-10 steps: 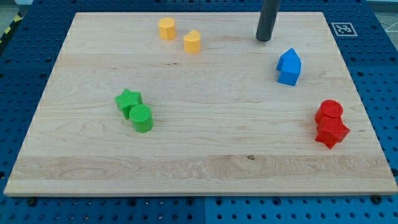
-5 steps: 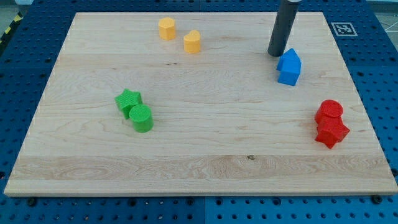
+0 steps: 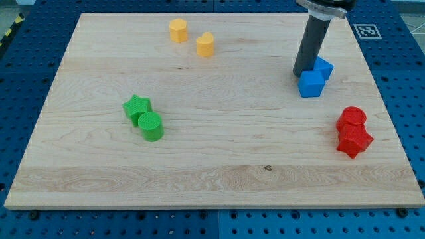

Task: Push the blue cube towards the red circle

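We carry no gripper, so nothing opens or closes; my tip point(image 3: 302, 73) touches the blue cube point(image 3: 311, 84) at its 10 o'clock, apparently because the red circle point(image 3: 352, 117) lies toward 4 o'clock, near the board's point(image 3: 219, 186) edge.

Pale wood board point(image 3: 199, 153) fills most of view, grain running left to right, small dark knot near bottom middle. Under it, blue perforated base point(image 3: 20, 86), rows of small holes, showing on all sides. White square tag with black marker point(image 3: 367, 30) sits on base just past board's top right corner. Bit of yellow-black striped tape point(image 3: 8, 32) at far top left edge. Light even, soft, barely any shadows. No walls or windows in shot.
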Controlling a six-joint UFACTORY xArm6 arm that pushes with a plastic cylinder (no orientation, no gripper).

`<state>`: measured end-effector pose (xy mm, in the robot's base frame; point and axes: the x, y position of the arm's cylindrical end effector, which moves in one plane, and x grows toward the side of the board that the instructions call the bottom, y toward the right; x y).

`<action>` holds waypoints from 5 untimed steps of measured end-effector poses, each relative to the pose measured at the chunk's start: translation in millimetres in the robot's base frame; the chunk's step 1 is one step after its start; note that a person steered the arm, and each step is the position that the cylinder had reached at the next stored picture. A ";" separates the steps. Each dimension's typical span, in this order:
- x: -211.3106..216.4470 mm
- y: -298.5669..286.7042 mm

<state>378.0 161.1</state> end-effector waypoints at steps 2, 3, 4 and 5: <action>16.0 -12.7; 31.0 -3.0; 42.1 8.3; 44.6 17.9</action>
<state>422.6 179.0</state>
